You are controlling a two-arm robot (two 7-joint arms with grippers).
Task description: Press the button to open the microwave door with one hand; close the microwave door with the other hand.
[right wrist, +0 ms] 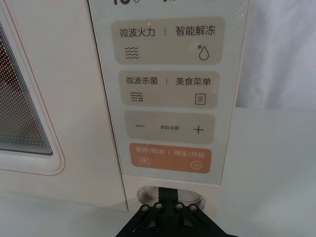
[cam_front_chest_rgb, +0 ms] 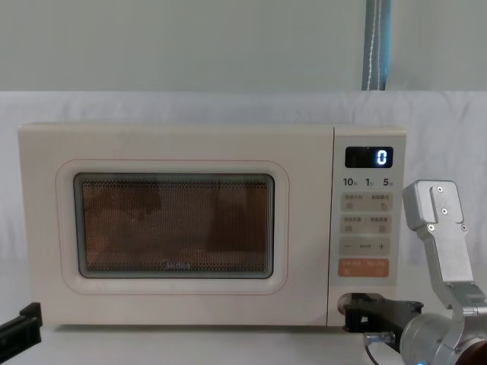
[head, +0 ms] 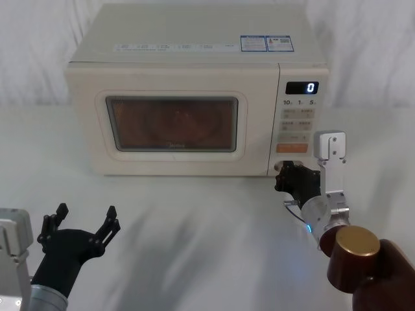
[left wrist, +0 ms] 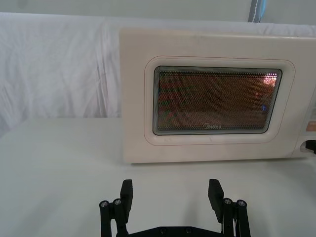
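1 microwave door [head: 172,126] flush | 1 button [right wrist: 148,193] | right end effector [right wrist: 167,207] touching

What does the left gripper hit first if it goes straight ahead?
Probably the microwave door. The left gripper, open, points at the lower door frame across bare table; nothing stands between, though depth is unclear.

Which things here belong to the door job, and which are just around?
Job:
- button, right gripper shut against it
- microwave door, closed
- left gripper, open, waiting low before the door

Just around:
- orange key
- digital display reading 0
- white cloth
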